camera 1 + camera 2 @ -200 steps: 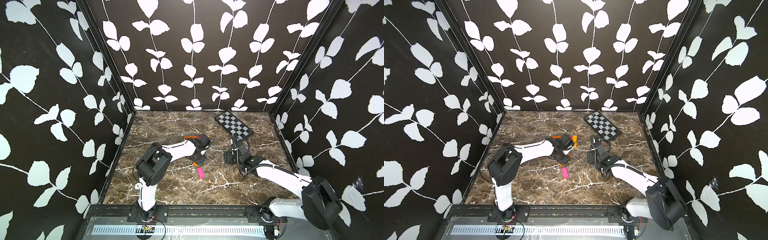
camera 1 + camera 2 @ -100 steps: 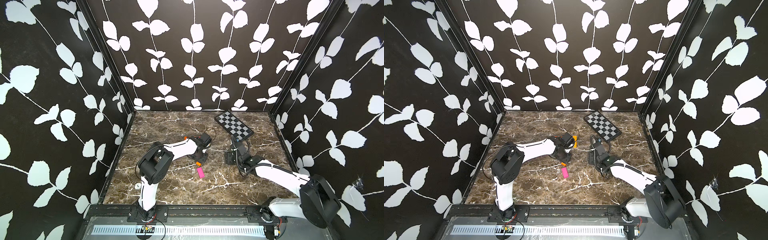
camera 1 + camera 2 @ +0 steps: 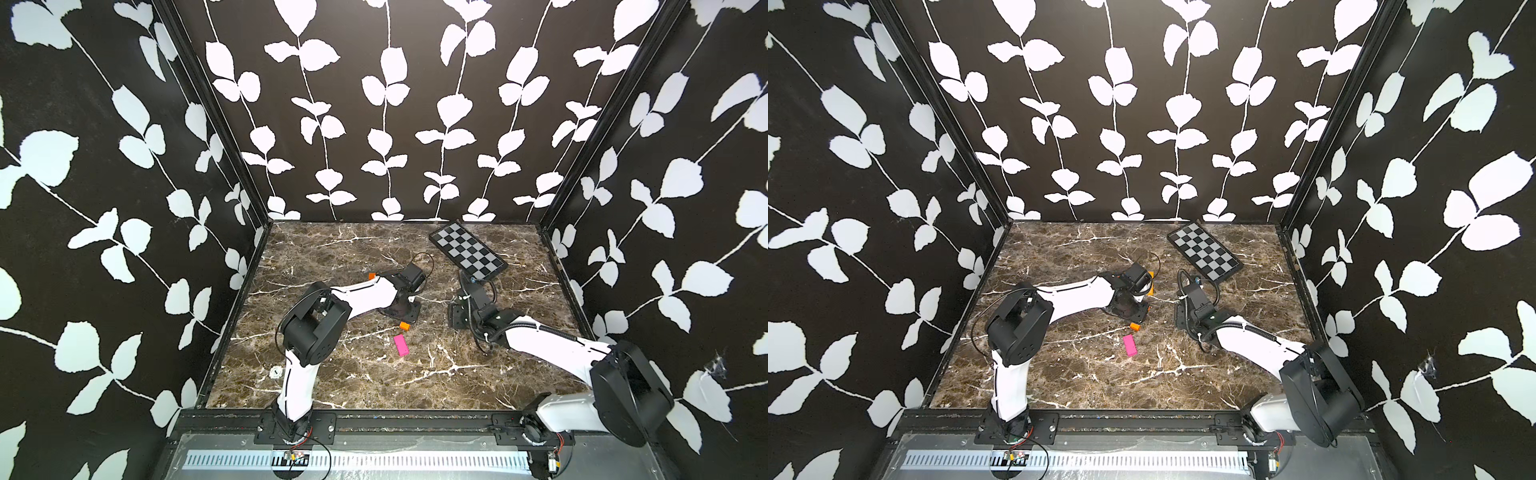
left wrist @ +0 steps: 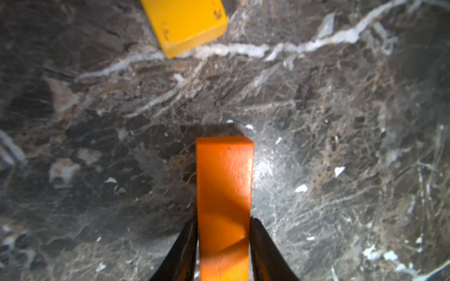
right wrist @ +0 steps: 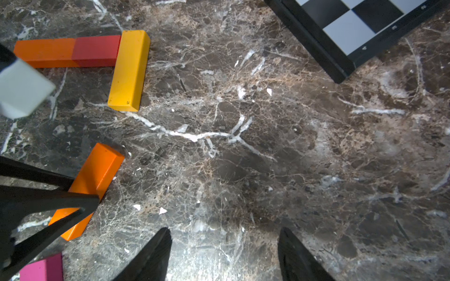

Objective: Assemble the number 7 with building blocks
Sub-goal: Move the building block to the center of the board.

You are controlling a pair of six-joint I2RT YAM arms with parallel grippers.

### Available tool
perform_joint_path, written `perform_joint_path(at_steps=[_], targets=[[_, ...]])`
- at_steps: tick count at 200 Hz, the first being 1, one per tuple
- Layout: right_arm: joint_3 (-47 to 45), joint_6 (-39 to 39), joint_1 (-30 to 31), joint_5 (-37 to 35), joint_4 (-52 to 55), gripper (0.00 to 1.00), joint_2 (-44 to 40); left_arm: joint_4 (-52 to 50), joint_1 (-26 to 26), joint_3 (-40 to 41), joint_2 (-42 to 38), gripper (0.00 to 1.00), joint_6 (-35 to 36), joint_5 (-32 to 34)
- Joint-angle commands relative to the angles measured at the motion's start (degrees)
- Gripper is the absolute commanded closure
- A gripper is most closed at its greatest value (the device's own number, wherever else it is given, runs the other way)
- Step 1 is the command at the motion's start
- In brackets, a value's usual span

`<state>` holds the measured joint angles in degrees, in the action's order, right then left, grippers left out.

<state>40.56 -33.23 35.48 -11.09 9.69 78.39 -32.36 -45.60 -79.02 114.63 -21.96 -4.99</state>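
Got the left gripper (image 4: 223, 220) set narrow, fingers (image 4: 185, 253) hugging both sides of the orange block (image 4: 224, 175) flat on the worktop (image 4: 341, 146), just short of the yellow block (image 5: 127, 70); can't tell if actually squeezing. Right gripper (image 5: 224, 231) wide, empty. Pink block (image 3: 401, 345) unmoved from a second ago.

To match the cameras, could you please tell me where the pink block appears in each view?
In a top view: the pink block sits below the picture's centre.
In a top view: the block, below centre, slightly left.
Left wrist: not in it.
Right wrist: it is cut off at the picture's edge.
Shared landmark: the orange block beside it, in all four.
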Motion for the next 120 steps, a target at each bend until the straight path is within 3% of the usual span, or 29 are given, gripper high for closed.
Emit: perform_joint_path(at_steps=[1,88,120], targets=[[1.5,-1.4,0.2,0.1,-0.4,0.32,0.3,1.3,-0.2,-1.4,0.9,0.58,-1.8,-1.6],[2.5,-4.0,0.8,1.0,-0.2,0.37,1.4,2.7,1.3,2.7,-8.0,0.44,-1.2,2.5],[5.5,-7.8,3.7,1.0,2.6,0.39,3.2,1.8,4.3,5.6,-15.8,0.32,1.2,6.9]])
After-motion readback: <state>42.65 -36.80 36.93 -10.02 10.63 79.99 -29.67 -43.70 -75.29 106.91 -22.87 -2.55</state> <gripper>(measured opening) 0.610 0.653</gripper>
